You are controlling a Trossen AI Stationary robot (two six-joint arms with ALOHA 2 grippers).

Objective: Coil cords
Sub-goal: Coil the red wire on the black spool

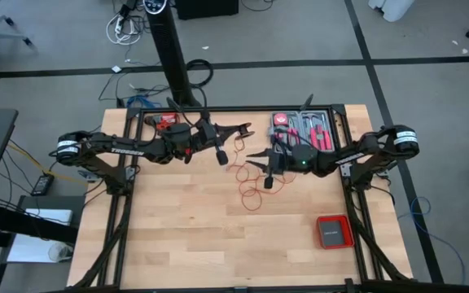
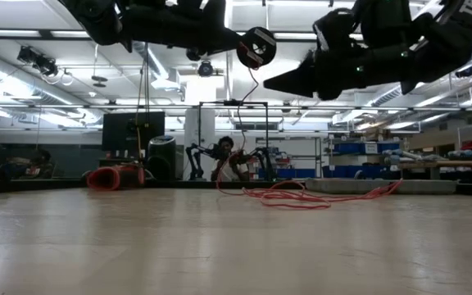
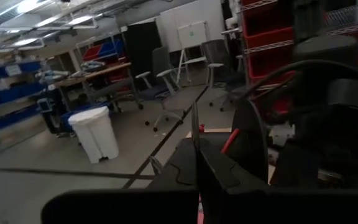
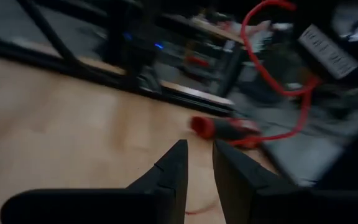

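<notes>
Cord: a thin red cord is lying in loose loops on the table, mid-back, between the two grippers; one strand is rising toward the left arm.
Spool: a dark round spool is being held above the table by the left gripper with the strand trailing down from it to the loops.
Left gripper: it is hovering high, just back-left of the loops; jaws are closed on the spool.
Right gripper: it is hovering at the right edge of the loops, pointing left toward them; jaws are narrow, a small gap showing between the tips, nothing between them.
Key relation: the loops are sitting just ahead of and below the right jaws, and the heap's long axis is running front to back. The right arm is judged the nearer to the slack.
Next move, judged: the right gripper needs to be dropping and widening before catching a loop.
Surroundings: a tool tray is sitting behind the right gripper; a red box is lying well apart, front right.
Obstruction: none is showing between jaws and cord; crossing loops may be snagging.
</notes>
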